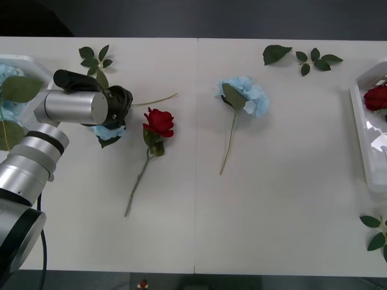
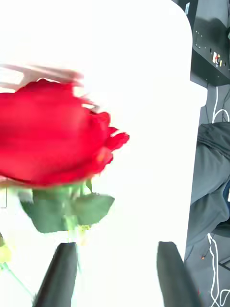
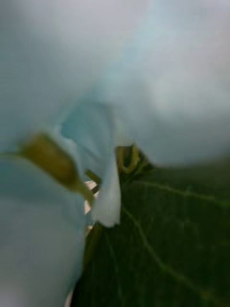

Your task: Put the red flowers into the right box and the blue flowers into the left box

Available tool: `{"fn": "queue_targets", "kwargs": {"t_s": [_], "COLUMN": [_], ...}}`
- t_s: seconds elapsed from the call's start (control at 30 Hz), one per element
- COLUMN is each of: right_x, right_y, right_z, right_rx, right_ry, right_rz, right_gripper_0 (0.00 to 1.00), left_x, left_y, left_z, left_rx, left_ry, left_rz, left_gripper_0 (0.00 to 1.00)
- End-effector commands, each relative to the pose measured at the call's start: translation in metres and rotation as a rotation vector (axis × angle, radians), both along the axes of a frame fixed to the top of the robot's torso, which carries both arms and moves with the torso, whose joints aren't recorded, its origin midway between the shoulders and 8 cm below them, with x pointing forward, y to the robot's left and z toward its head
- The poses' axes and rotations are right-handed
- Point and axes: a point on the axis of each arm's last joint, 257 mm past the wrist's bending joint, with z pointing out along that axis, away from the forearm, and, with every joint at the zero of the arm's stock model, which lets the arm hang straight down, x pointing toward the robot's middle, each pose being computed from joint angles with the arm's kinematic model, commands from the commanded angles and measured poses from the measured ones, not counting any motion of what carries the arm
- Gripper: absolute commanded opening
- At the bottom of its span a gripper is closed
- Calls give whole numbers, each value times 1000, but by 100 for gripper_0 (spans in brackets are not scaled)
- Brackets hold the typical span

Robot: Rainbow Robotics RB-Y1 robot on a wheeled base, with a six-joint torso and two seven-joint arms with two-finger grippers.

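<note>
Risk first: left claw point(image 1: 115, 115) sits right on a blue flower point(image 1: 109, 133) on the counter point(image 1: 272, 211), bloom pressed against its lens — can't tell whether it has closed on anything. If it lifts with only petals or a leaf pinched, I'd expect the cluster to slip free on the way to the left box point(image 1: 30, 63), which lies just behind the claw's arm and already carries one blue flower point(image 1: 7, 75).

A red flower point(image 1: 159, 122) lies just beside the left claw, its stem trailing away from it. A loose thin stem point(image 1: 156, 100) runs out from the claw toward that rose — a careless lift could snag or drag it.

Right claw point(image 2: 117, 268) hangs open, fingers point(image 2: 60, 273) spread, a red flower point(image 2: 52, 139) directly ahead of them over the right box point(image 1: 363, 133). Can't tell whether the rose touches the box.

Second blue flower point(image 1: 245, 95) lies mid-counter, well apart from both claws. Bloomless leaf sprigs point(image 1: 302, 57) — ignore.
</note>
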Motion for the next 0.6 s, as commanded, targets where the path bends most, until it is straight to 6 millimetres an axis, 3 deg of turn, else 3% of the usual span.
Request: {"fn": "queue_targets", "kwargs": {"t_s": [0.03,0.17,0.27,0.37,0.47,0.6], "right_x": [4,4,4,3,1,-3], "right_y": [9,25,48,83,118,179], "right_z": [8,5,6,13,23,37], "right_rx": [34,130,239,378,501,642], "right_ry": [5,-1,-2,3,5,32], "right_rz": [26,26,34,52,57,81], "right_gripper_0": [99,100,100,100,100,100], "left_x": [-8,-9,-14,-25,-35,-51], "left_y": [-8,-21,-34,-47,-50,-48], "left_z": [-10,5,29,58,75,94], "left_rx": [0,-21,-63,-146,-168,-162], "left_ry": [9,7,27,59,87,116], "left_rz": [-28,-49,-73,-102,-126,-155], "left_gripper_0": [0,0,0,0,0,0]}}
